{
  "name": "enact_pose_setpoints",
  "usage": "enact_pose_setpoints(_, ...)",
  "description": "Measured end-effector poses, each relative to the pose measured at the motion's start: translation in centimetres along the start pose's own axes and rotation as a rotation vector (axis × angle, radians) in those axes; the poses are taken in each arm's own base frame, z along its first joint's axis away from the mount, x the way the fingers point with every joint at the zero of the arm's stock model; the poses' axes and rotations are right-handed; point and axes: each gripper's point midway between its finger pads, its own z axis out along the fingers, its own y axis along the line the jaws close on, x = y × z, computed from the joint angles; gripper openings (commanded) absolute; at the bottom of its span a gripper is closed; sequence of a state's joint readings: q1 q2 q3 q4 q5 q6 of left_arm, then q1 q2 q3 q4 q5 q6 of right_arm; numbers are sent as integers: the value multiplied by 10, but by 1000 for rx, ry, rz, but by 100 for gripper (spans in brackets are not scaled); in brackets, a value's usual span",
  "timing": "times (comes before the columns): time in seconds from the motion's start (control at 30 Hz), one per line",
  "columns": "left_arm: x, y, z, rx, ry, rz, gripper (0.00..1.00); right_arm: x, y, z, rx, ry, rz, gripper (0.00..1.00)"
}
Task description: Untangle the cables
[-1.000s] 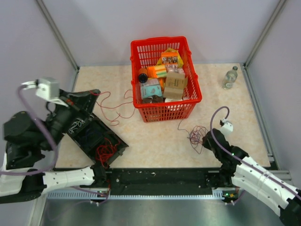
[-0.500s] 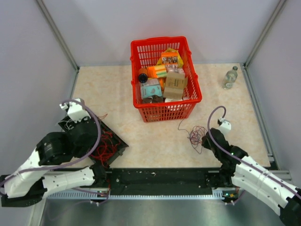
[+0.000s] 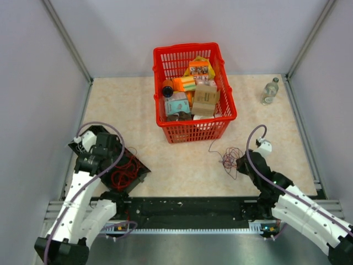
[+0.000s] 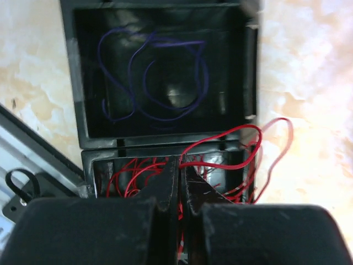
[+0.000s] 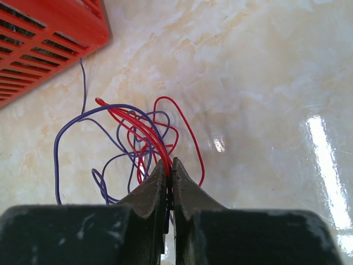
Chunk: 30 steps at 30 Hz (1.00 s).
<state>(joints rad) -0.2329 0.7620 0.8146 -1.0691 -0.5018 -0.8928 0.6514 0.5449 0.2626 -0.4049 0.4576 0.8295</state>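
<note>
A loose tangle of thin red and purple cables [image 3: 229, 157] [image 5: 138, 132] lies on the table right of centre. My right gripper [image 3: 240, 162] [image 5: 170, 160] is shut on a few of its red strands. At the near left stands an open black box [image 3: 144, 170] [image 4: 71, 83]. Its near compartment is full of red cables [image 3: 126, 174] [image 4: 242, 132], and one loop spills over the side. A purple cable [image 4: 149, 72] lies in its middle compartment. My left gripper [image 3: 113, 163] [image 4: 180, 161] hangs over the near compartment, shut, with a red cable running into its tips.
A red basket [image 3: 193, 130] [image 5: 49, 33] full of packets stands at the back centre, close to the tangle. A clear bottle [image 3: 269, 91] is at the back right. Grey walls close in both sides, and a black rail [image 3: 187, 207] runs along the near edge.
My left arm came down from a raised pose at the far left onto the box. The red cable strung over the table left of the basket is gone from there. The right arm stayed still.
</note>
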Motion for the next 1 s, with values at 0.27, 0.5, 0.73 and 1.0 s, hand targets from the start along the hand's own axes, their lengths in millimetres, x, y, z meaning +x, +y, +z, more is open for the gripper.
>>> enact_pose_setpoints(0.27,54,40,33,-158,162,-284,0,3,-1,1,9,14,-8,0)
enact_pose_setpoints(0.5,54,43,22,-66,90,-407,30,4,0,3,7,16,-19,0)
enact_pose_setpoints(0.73,50,34,19,-31,100,-411,98,10,-1,6,12,44,-56,0)
enact_pose_setpoints(1.0,-33,-24,-56,362,-72,-320,97,27,32,2,-195,147,-204,0)
